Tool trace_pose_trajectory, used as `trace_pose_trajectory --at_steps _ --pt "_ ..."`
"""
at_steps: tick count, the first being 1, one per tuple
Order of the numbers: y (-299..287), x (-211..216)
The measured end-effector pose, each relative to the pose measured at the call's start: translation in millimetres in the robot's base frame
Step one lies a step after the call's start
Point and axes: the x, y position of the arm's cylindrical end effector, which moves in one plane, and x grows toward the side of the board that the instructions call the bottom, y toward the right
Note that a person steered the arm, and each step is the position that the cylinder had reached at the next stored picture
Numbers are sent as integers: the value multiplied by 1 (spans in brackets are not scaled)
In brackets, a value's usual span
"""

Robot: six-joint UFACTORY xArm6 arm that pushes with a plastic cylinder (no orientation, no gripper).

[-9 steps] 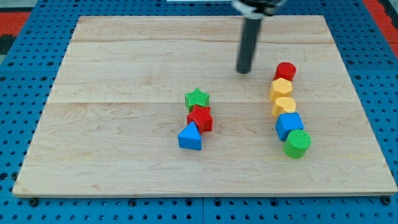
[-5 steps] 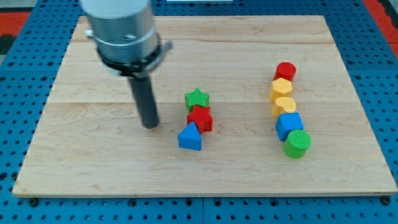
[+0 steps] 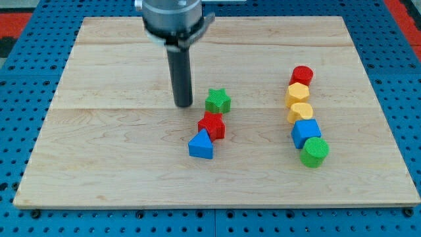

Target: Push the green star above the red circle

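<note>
The green star lies near the middle of the wooden board, just above and right of a red star. The red circle sits at the top of a column of blocks on the view's right, well to the right of the green star. My tip rests on the board to the left of the green star, a small gap away from it.
A blue triangle touches the red star from below left. Under the red circle run a yellow hexagon, a yellow heart-like block, a blue block and a green circle.
My tip swept from near the red circle to the board's left, then came back up beside the green star. The green star shifted slightly right and up, off the red star.
</note>
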Motion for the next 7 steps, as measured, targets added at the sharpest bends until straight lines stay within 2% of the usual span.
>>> trace_pose_trajectory --at_steps 1,2,3,4,5,6,7 --pt "38 14" --pt "40 37" --pt "41 21" --pt "74 -20" --pt "75 -50" --pt "61 -49" --pt "65 -77"
